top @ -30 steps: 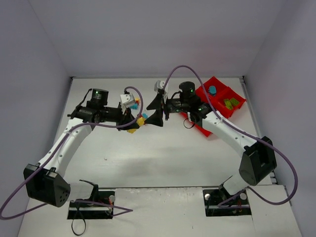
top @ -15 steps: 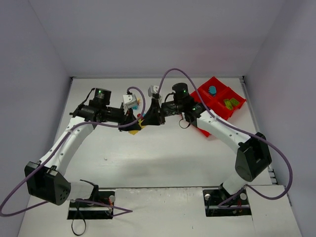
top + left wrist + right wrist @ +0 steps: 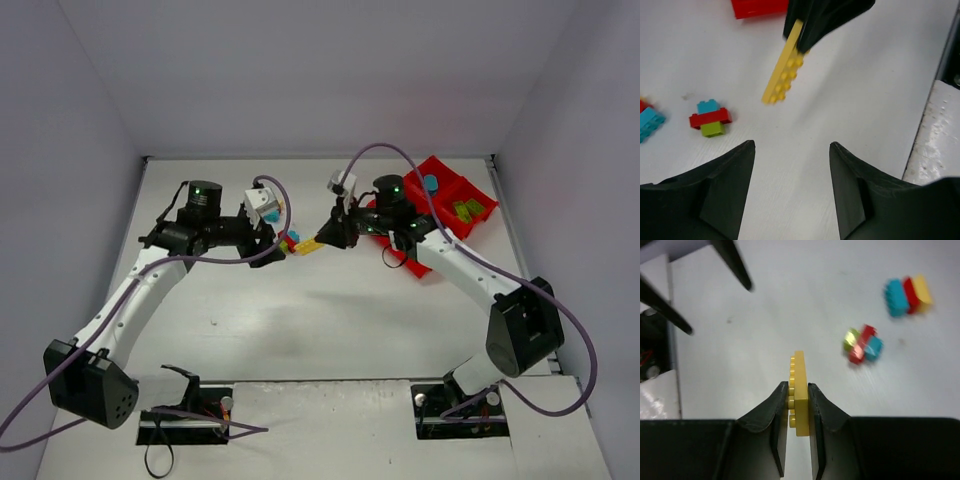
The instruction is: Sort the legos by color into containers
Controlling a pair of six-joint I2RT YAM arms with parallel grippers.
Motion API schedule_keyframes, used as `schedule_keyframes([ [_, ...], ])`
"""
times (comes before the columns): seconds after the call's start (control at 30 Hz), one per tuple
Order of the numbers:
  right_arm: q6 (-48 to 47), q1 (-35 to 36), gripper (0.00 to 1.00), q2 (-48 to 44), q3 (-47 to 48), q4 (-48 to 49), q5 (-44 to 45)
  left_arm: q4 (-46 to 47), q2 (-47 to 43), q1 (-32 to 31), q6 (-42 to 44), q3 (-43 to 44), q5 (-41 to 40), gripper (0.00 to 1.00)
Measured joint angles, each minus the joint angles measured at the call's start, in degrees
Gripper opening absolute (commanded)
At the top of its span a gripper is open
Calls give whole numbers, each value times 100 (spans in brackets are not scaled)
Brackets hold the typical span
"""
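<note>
Right fingers point(image 3: 777, 425) tight on one end of yellow plate point(image 3: 800, 390), left fingers point(image 3: 730, 185) spread wide, white table point(image 3: 850, 100) between

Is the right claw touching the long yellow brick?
Touching. The right wrist view shows the right claw clamped flat against both faces of the long yellow brick.

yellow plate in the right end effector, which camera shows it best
Left wrist: the yellow plate shows lengthwise with its studs, held by the right end effector. Right wrist sees only its thin edge, pinched; top external shows a tiny yellow sliver.
</note>
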Motion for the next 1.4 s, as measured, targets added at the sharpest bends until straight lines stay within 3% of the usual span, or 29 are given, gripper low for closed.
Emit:
schedule_keyframes([
  [0.07, 127, -262, 0, -221, -251, -37, 586, 382, -210, 2, -232, -293, -435, 56],
  [0.2, 435, -789, 0, -824, -743, -122, 1950, 1036, -439, 0, -754, -691, -1434, 69],
  [0.47, 1215, -1377, 0, -1565, -1078, -378, 4638, 1508, -111, 0, -1556, -780, -3141, 70],
  [0.67, 1650, -1779, 0, -1613, -1095, -769, 5740, 1486, 133, 0, -1810, -765, -4238, 70],
  [0.87, 1921, -2055, 1, -1478, -1108, -898, 6220, 1497, 114, 0, -1895, -765, -4730, 70],
  [0.97, 2009, -2100, 16, -1156, -1108, -892, 6304, 1515, 114, 0, -1978, -765, -4754, 70],
  [1.07, 2072, -2135, 38, -815, -1119, -892, 6306, 1565, 136, -37, -2022, -765, -4730, 70],
  [1.2, 2149, -2153, 53, -579, -1130, -890, 6242, 1591, 315, -208, -2006, -765, -4717, 70],
  [1.4, 2159, -2157, 59, -555, -1130, -822, 5943, 1613, 616, -339, -1958, -765, -4518, 70],
])
